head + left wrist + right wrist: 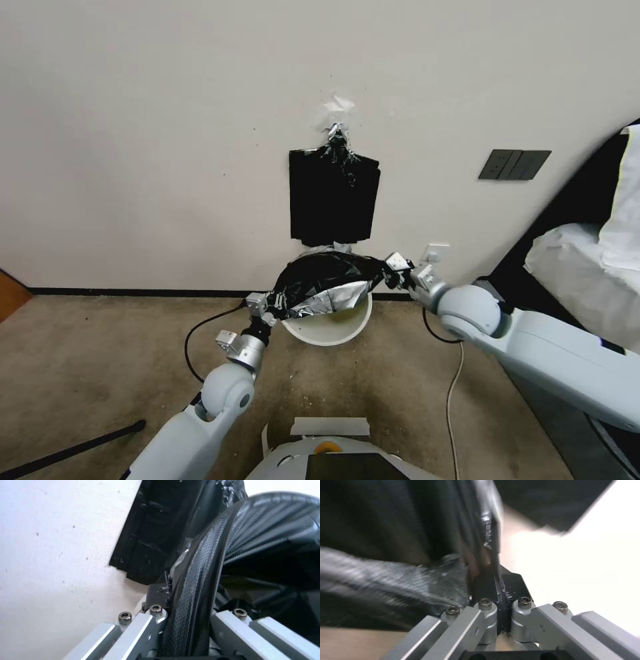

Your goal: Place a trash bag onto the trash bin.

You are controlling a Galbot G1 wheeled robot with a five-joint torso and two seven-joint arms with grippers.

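Trash bag [327, 283] (glossy black, crinkled) stretched over cream trash bin [331, 327].

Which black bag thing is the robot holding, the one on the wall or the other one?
The crinkly trash bag stretched over the trash bin, pinched by left tool and right tool.

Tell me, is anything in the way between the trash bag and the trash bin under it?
Nothing visible. The trash bag, stretched between the left gripper and right gripper, hangs directly over the trash bin.
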